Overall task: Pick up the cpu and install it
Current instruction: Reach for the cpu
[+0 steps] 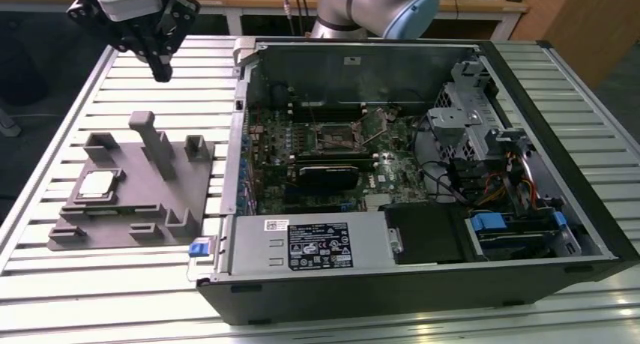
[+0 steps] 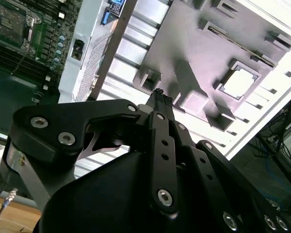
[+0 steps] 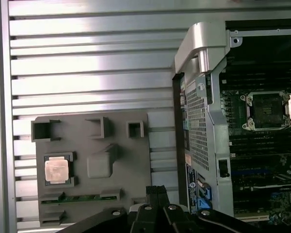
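The cpu point(image 1: 97, 184) point(image 2: 239, 81) point(image 3: 56, 170) is a small square chip with a silvery top. It lies flat in a square recess of the grey fixture plate point(image 1: 128, 222) point(image 3: 131, 160) at the exterior view's left. My gripper point(image 1: 161, 75) point(image 2: 160, 95) point(image 3: 156, 189) hangs high over the slatted table, beyond the fixture's far end and well apart from the cpu. Its fingers are shut together with nothing between them. The open cpu socket point(image 1: 335, 136) point(image 3: 267, 110) sits in the middle of the motherboard inside the open computer case point(image 1: 560, 142).
The grey fixture carries several upright posts and blocks point(image 1: 152, 138) around the cpu. The case's metal side wall point(image 1: 238, 134) point(image 3: 203, 111) stands between fixture and motherboard. A labelled silver power-supply box point(image 1: 320, 243) and drive cages point(image 1: 480, 134) fill the case's near and right parts.
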